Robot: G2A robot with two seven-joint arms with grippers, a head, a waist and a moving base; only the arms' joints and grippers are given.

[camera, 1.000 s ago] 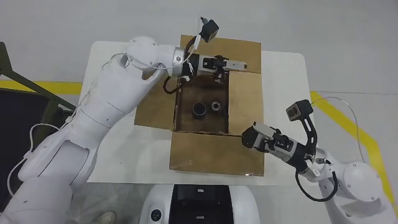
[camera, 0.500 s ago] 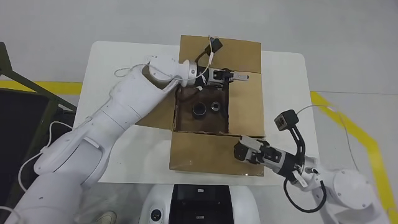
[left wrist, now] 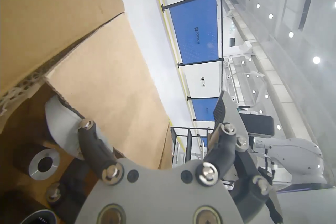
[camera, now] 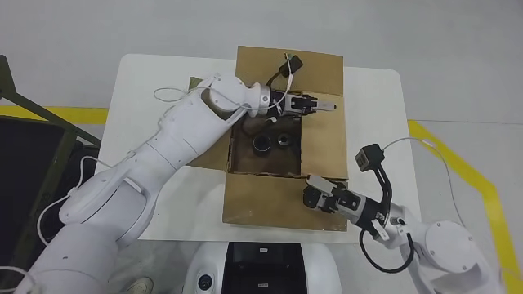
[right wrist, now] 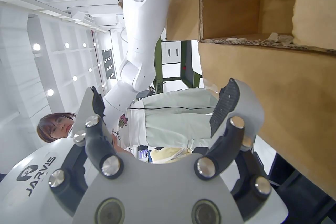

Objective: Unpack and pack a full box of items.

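Here, the open brown cardboard box sits on the white table with its right flap folded inward and the others spread outward. The left gripper hangs over the far edge of the opening, jaws apart and holding nothing. Seen from its own wrist, one finger dips inside the box, partly behind a torn cardboard edge. The other finger stands out over the side flap, so that flap's panel lies between the two. Whether either finger touches the cardboard cannot be told.

Just below the inner finger, on the box floor, stands a small dark cylinder with a silver ring face. A larger dark hollow cylinder stands just beside it, a little farther from those jaws.

The right gripper sits over the near flap, jaws wide apart and empty. From its wrist, one ribbed pad lies just beside that flap's surface and the other points away from the box. The opening lies beyond these jaws, with the hollow cylinder well apart from them, past the torn rim.
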